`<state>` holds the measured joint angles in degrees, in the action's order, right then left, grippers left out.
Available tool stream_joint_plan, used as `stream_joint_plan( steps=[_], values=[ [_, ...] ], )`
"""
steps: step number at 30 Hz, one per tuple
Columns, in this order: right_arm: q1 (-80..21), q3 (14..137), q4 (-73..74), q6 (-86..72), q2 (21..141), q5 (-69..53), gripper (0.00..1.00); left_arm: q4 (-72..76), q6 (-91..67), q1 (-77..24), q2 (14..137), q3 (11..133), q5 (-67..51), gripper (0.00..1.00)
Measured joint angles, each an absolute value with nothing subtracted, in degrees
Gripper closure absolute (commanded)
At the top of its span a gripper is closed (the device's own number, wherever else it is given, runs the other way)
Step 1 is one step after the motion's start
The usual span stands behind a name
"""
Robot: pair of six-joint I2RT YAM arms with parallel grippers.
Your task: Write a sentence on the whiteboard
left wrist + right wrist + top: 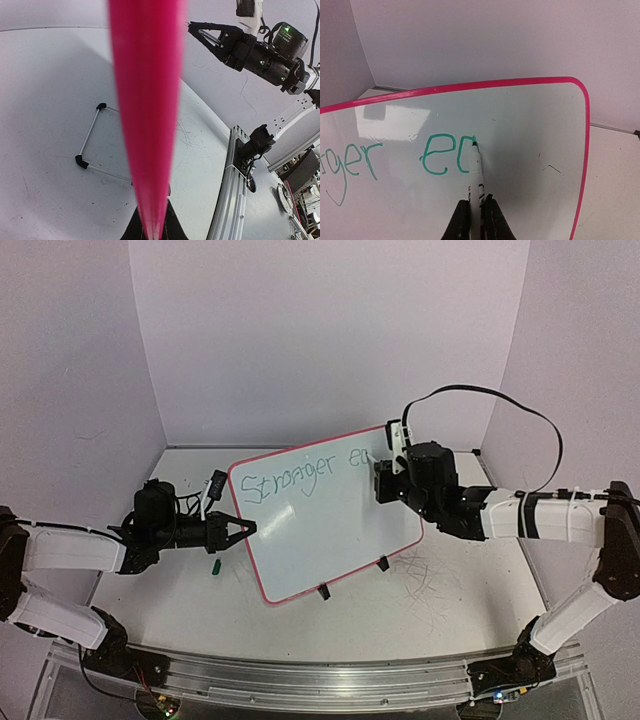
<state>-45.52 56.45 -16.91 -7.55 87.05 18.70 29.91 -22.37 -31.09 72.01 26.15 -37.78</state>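
Whiteboard [330, 530] sits centre frame in the top view, held at slant, writing face open to pen. Sentence [300, 480] crosses board's upper left: "Stronger ea", one line, unfinished. Your left gripper [248, 529] is clamped on board's left rim, likely bracing against pen pressure. Your right gripper [476, 212] is pinched on marker [477, 172], tip touching board at last letter. Count: one board, one marker, two black feet [323, 591] on lower edge, one small green item [214, 567], probably cap, lower left.
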Motion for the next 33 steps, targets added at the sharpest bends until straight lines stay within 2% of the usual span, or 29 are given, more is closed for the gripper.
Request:
stream_joint_plan(
  steps=[22,33],
  values=[
    [-45.5,54.0,-15.5,-8.2,85.4,18.6,1.0,29.9,-22.3,-31.1,72.0,26.2,-37.8,1.0],
    [-45.0,52.7,-16.6,-7.0,78.7,17.0,1.0,30.0,-22.0,-31.1,72.0,26.2,-37.8,1.0]
  ],
)
